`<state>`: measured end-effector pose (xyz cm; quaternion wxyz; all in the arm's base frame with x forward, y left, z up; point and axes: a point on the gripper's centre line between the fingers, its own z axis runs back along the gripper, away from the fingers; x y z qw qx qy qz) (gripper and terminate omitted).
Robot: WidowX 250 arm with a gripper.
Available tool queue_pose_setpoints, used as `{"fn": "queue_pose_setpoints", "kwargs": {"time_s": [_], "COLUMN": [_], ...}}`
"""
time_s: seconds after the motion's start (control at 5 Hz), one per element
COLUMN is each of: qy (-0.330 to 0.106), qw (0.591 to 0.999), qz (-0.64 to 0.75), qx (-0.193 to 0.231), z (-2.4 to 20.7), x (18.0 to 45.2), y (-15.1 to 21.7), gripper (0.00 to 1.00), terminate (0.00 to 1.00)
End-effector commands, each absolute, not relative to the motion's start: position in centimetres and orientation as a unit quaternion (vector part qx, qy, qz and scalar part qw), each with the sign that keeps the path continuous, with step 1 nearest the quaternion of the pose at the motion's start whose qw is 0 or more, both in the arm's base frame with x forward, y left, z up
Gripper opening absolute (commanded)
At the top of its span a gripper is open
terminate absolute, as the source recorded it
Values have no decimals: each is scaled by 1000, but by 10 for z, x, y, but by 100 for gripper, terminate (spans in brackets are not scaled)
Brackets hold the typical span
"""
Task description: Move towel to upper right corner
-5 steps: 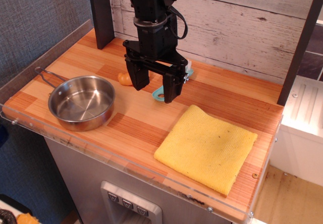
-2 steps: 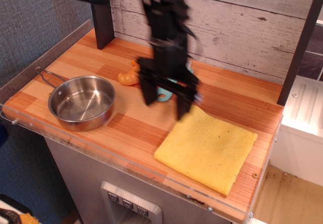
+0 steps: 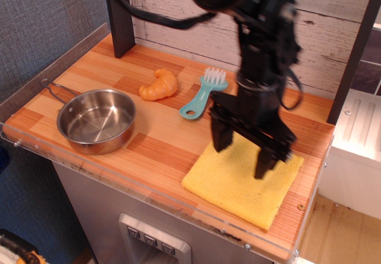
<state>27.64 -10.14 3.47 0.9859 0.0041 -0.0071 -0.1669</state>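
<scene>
The bright yellow towel lies flat at the front right of the striped wooden tabletop, partly covered by the arm. My black gripper hangs just above the towel's middle, its two fingers spread wide and nothing between them. The upper right corner of the table, where the planks meet the whitewashed wall, lies behind the gripper and to its right.
A steel pan sits at the left front. An orange croissant toy and a teal brush lie near the back middle. Dark posts stand at the back left and at the right edge. A clear plastic strip edges the table front.
The gripper has swung right and toward the front, from over the croissant and brush to above the towel. The croissant and brush are now uncovered. The towel has not moved.
</scene>
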Motion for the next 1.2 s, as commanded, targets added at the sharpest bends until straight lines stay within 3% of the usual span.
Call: {"fn": "queue_pose_setpoints", "kwargs": {"time_s": [0.0, 0.4, 0.6, 1.0], "qy": [-11, -4, 0, -16], "qw": [993, 996, 995, 994], "qz": [-113, -86, -94, -104], "qx": [9, 16, 14, 19], "z": [12, 3, -5, -5], "x": [278, 273, 284, 330], "y": [-115, -95, -91, -93], "gripper": [100, 100, 100, 100], "terminate": [0, 0, 0, 0]}}
